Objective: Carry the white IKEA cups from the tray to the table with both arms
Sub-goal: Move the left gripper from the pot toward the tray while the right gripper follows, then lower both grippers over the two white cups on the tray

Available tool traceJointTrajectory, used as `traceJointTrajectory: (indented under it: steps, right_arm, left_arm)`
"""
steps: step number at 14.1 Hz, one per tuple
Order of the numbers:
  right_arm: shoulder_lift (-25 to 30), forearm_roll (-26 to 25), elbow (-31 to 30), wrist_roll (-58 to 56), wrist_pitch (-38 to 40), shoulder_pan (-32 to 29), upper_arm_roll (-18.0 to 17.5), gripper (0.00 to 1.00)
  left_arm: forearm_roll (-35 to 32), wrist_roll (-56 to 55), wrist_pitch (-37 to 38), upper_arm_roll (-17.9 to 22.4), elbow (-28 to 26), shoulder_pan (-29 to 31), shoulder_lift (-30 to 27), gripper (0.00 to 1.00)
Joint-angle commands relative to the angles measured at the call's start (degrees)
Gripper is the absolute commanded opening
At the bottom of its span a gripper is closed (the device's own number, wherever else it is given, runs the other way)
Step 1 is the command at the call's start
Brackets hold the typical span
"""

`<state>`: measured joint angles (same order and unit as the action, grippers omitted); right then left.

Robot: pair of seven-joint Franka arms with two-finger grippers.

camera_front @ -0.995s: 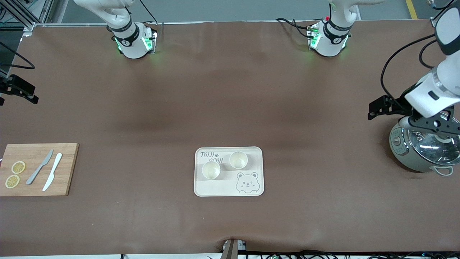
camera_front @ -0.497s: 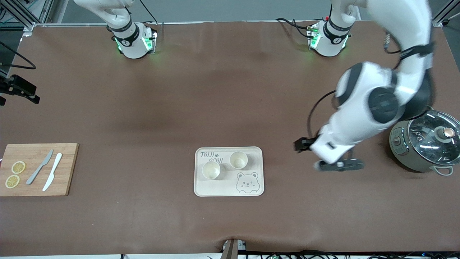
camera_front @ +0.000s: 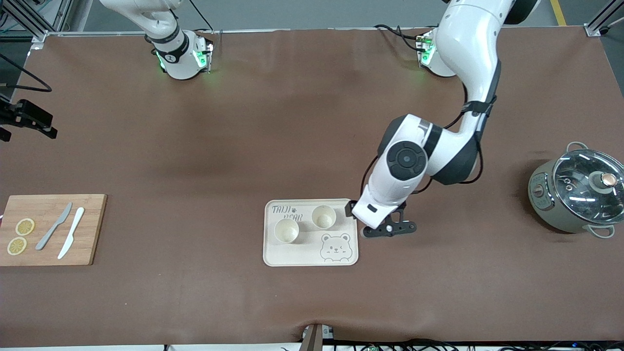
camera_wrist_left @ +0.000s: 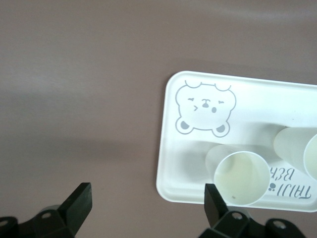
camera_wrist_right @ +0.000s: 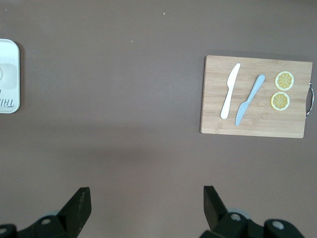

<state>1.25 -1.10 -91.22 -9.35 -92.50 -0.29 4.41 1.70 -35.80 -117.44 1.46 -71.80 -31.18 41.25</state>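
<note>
Two white IKEA cups stand upright on the cream bear tray (camera_front: 312, 261): one (camera_front: 286, 230) nearer the front camera, the other (camera_front: 323, 217) beside it toward the left arm's end. My left gripper (camera_front: 387, 228) hangs open and empty just off the tray's edge at the left arm's end. In the left wrist view the left gripper (camera_wrist_left: 147, 193) is over bare table beside the tray (camera_wrist_left: 173, 168). One cup (camera_wrist_left: 241, 177) lies by one fingertip, and the second cup (camera_wrist_left: 303, 148) is cut off at the edge. My right gripper (camera_wrist_right: 146, 198) is open and empty, high over bare table.
A wooden cutting board (camera_front: 51, 229) with two knives and two lemon slices lies at the right arm's end; it also shows in the right wrist view (camera_wrist_right: 252, 96). A lidded metal pot (camera_front: 577, 195) stands at the left arm's end.
My left arm has swung from over the pot across the table to the tray's edge. The cups, the tray and the right arm have hardly moved.
</note>
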Motion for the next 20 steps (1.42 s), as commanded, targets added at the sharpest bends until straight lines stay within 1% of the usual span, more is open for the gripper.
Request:
traceJointTrajectory:
  steps: [1,2,3,4,5,6,9,14,18,20]
  right_arm:
    - [-1.7,-0.1,1.3,0.2,0.7,2.1,0.1,1.00]
    - [-2.4,0.1,1.2,0.3,0.4,3.0,0.1,1.00]
    - [-3.5,0.4,1.2,0.6,0.0,3.4,0.0,1.00]
    - [-4.3,1.9,1.3,1.6,-0.8,4.0,0.0,1.00]
    - [-5.0,4.0,1.2,3.8,-1.8,4.5,0.1,1.00]
    - [-6.1,5.0,1.2,6.2,-2.4,4.9,0.1,1.00]
    - [-8.4,5.8,1.2,11.4,-4.7,8.5,0.1,1.00]
    - [-14.1,7.3,1.2,21.4,-12.3,14.4,0.0,1.00]
    - [-18.5,7.6,1.1,28.1,-19.2,18.8,0.1,1.00]
    - [-20.8,7.6,1.0,31.1,-22.5,20.6,0.0,1.00]
  left_arm:
    - [-0.9,-2.3,-2.8,1.0,2.1,-1.9,3.6,1.00]
    - [-0.9,-3.6,-4.5,1.9,2.1,-3.0,5.2,1.00]
    - [-0.9,-4.5,-5.8,3.6,2.2,-5.0,6.5,1.00]
    - [-0.9,-5.3,-6.0,6.3,2.3,-7.5,7.0,1.00]
    - [-0.8,-5.9,-6.1,8.0,2.4,-9.6,7.3,1.00]
    - [-0.8,-6.4,-6.4,8.5,2.4,-10.5,7.5,1.00]
    - [-0.8,-8.7,-6.5,8.1,3.5,-10.7,8.2,1.00]
    - [-0.8,-11.3,-8.9,8.6,6.8,-12.2,12.8,1.00]
    - [-0.8,-11.0,-9.7,8.1,6.8,-12.2,13.0,1.00]
    - [-0.6,-12.1,-13.1,7.9,6.4,-12.2,13.8,1.00]
